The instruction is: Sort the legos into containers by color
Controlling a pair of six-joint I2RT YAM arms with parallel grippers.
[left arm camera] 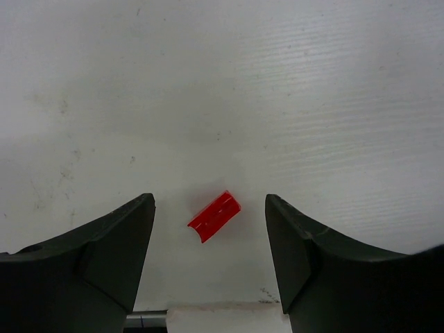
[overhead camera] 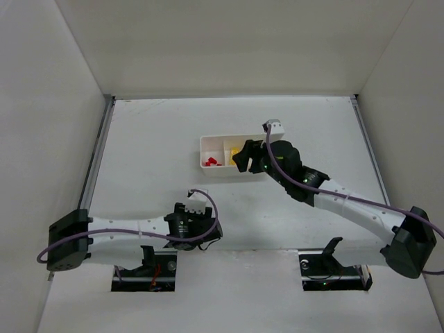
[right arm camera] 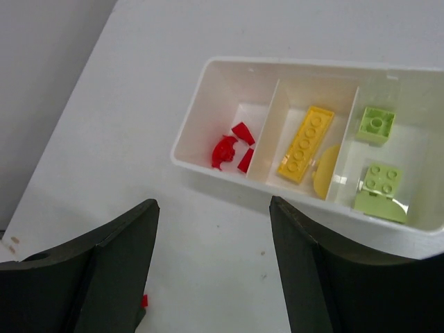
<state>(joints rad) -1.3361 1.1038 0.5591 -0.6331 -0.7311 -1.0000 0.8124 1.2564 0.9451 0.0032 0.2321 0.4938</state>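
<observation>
A red half-round lego [left arm camera: 214, 216] lies on the table between the fingers of my left gripper [left arm camera: 209, 200], which is open and not touching it. The white three-compartment tray [right arm camera: 223, 179] holds red bits [right arm camera: 232, 149] in one end cell. A yellow studded brick [right arm camera: 305, 143] and a yellow curved piece [right arm camera: 326, 171] sit in the middle cell. Three light-green pieces [right arm camera: 375, 125] occupy the other end cell. My right gripper [right arm camera: 214, 202] hangs open and empty over the table just in front of the tray [overhead camera: 205, 143]. A tiny red bit [right arm camera: 144, 300] peeks out beside its left finger.
White walls enclose the table on three sides. In the top view my left gripper [overhead camera: 198, 208] is near the front edge, between the two arm bases. My right arm [overhead camera: 333, 198] stretches diagonally from the right base toward the tray.
</observation>
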